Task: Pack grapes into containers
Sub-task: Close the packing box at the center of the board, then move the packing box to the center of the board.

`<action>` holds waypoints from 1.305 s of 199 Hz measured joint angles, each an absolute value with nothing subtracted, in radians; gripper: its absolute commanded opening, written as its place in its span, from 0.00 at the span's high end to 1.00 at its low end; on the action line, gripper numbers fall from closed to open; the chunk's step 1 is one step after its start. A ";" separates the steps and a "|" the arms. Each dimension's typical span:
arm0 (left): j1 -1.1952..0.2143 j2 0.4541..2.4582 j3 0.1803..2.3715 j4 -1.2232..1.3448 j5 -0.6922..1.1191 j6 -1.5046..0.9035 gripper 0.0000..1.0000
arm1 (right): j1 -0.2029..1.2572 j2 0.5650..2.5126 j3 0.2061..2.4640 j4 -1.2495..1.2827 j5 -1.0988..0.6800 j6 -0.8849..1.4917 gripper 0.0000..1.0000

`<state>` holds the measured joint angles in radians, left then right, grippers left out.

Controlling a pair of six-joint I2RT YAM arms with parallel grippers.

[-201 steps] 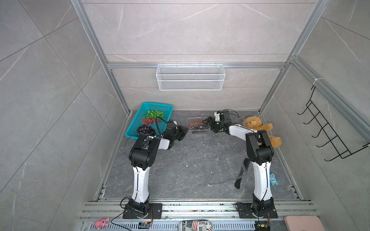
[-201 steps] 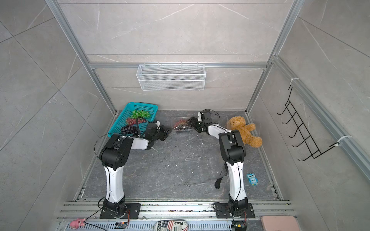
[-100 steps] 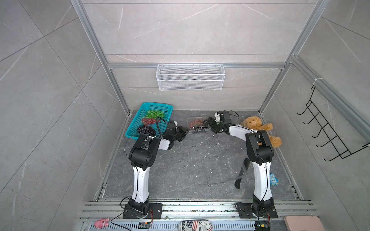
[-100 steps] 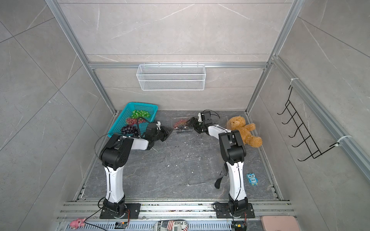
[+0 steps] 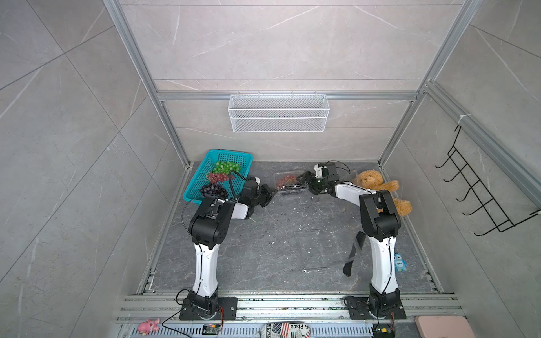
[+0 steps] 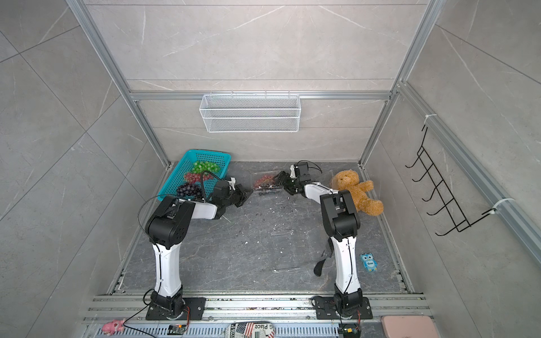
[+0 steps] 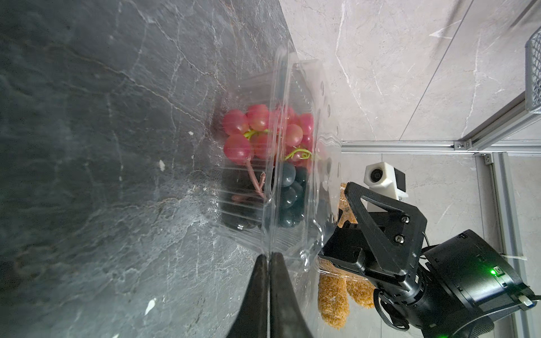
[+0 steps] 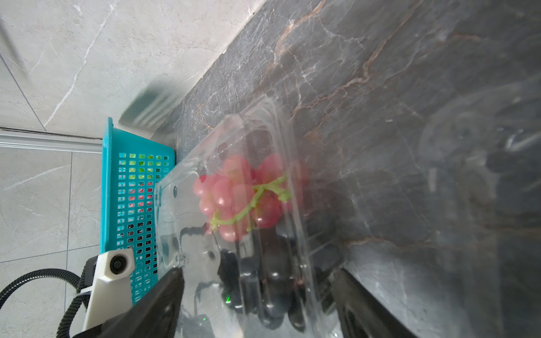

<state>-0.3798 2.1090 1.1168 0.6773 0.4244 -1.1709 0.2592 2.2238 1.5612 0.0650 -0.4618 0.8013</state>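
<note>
Left gripper [image 5: 273,193] and right gripper [image 5: 304,184] low, facing each other.
Left jaws pressed together; right jaws spread wide.

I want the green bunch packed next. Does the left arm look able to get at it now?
Probably, once freed: the left claw looks shut on the rim of the clear container. The green bunch lies uncovered in the open teal basket beside that arm.

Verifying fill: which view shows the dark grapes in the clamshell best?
Left wrist: the dark grapes sit sharp beside the red bunch inside the clamshell. Right wrist shows them blurred behind plastic; both top views give only a dark smear.
</note>
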 measured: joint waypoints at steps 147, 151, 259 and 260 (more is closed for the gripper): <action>-0.341 2.081 1.383 0.201 0.448 -1.014 0.07 | 0.260 2.155 1.560 -0.019 -0.461 0.705 0.17; -0.341 2.092 1.401 0.200 0.453 -1.016 0.07 | 0.260 2.155 1.559 -0.022 -0.461 0.704 0.17; -0.334 2.314 1.710 0.052 0.522 -1.052 0.01 | 0.265 2.213 1.607 -0.027 -0.470 0.775 0.28; -0.334 2.314 1.712 0.052 0.523 -1.052 0.01 | 0.265 2.214 1.608 -0.027 -0.469 0.776 0.28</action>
<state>-0.3336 2.3142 1.7119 0.0517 0.5228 -1.0515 0.2649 2.2139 1.6081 -0.0269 -0.4694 0.7761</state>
